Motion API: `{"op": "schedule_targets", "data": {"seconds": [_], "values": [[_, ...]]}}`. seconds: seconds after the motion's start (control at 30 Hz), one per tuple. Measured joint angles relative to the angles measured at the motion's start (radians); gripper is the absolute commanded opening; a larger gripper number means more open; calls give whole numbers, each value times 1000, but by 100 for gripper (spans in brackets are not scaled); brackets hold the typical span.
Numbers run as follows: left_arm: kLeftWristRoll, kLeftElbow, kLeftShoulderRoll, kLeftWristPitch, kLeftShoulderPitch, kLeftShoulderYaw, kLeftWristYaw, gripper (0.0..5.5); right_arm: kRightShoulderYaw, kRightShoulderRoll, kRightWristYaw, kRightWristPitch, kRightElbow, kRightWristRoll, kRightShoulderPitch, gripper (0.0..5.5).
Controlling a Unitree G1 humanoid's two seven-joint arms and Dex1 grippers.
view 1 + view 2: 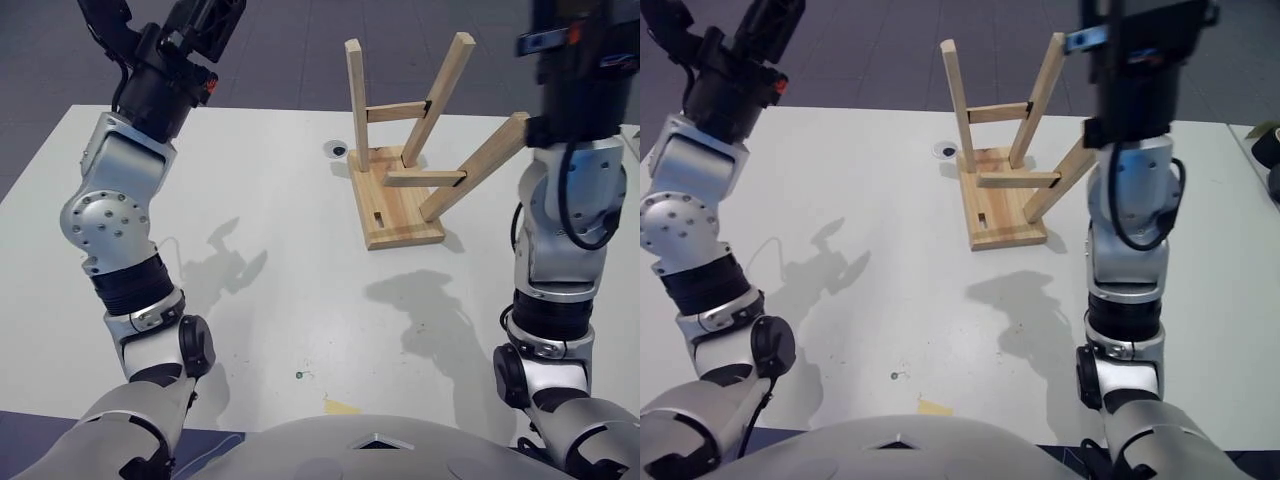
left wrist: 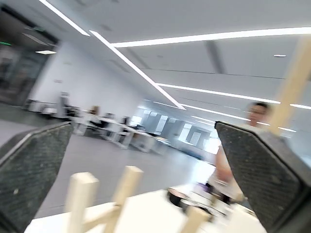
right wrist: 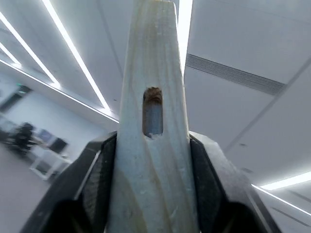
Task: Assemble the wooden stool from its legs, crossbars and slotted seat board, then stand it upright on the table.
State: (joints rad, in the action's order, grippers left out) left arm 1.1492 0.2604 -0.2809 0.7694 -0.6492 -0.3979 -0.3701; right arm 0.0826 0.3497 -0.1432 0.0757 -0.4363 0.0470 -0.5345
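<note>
**A:** What is sitting on the white surface [image 1: 250, 300]?

**B:** A pale wooden stool [image 1: 405, 160], partly built, is lying upside down toward the far side. Its slotted rectangular seat board [image 1: 400, 218] is resting flat. Three square wooden legs [image 1: 357, 95] are sticking up from it, one short wooden crossbar is bridging two of them, and another is jutting from the third. One leg is leaning well outward, toward the right arm.

**A:** What are the grippers doing?

**B:** The right gripper [image 3: 154, 165] is pointing at the ceiling, clamping a fourth pale wooden leg [image 3: 154, 63] that has a slot cut in it. The left gripper [image 2: 146, 170] is raised on the left, spread wide and holding nothing.

**A:** What could go wrong from here?

**B:** Alignment, most likely. With that leg leaning, the new one may be meeting its slot or a crossbar off-line and jamming. Nothing is steadying the board, so downward pressure could be sliding it or tipping the loose frame over.
</note>
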Motion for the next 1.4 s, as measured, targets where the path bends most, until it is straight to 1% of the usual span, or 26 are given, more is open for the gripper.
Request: {"op": "schedule_targets", "data": {"seconds": [0.1, 0.27, 0.47, 0.5, 0.7, 0.77, 1.13, 1.4], "values": [[118, 72, -8, 43, 17, 26, -29, 540, 44, -4, -88, -13, -12, -72, 27, 205], [116, 85, -8, 41, 31, 95, -14, 540, 100, -12, -170, -34, -13, -91, 88, 205], [113, 78, -6, 11, 30, 107, 17, 454, 128, -14, -237, -50, -16, -107, 143, 205], [116, 74, -6, 8, 30, 106, 21, 431, 128, -14, -240, -50, -16, -106, 151, 205], [130, 73, -18, -3, 30, 114, 21, 337, 126, -26, -240, -52, -16, -92, 157, 205], [130, 74, -19, -5, 30, 122, 21, 296, 126, -33, -240, -54, -16, -87, 161, 205], [130, 97, -29, -17, 29, 132, 37, 109, 127, -47, -241, -59, -17, -71, 191, 205], [139, 97, -35, -19, 27, 136, 63, 105, 127, -55, -240, -55, -15, -56, 195, 205]]}}
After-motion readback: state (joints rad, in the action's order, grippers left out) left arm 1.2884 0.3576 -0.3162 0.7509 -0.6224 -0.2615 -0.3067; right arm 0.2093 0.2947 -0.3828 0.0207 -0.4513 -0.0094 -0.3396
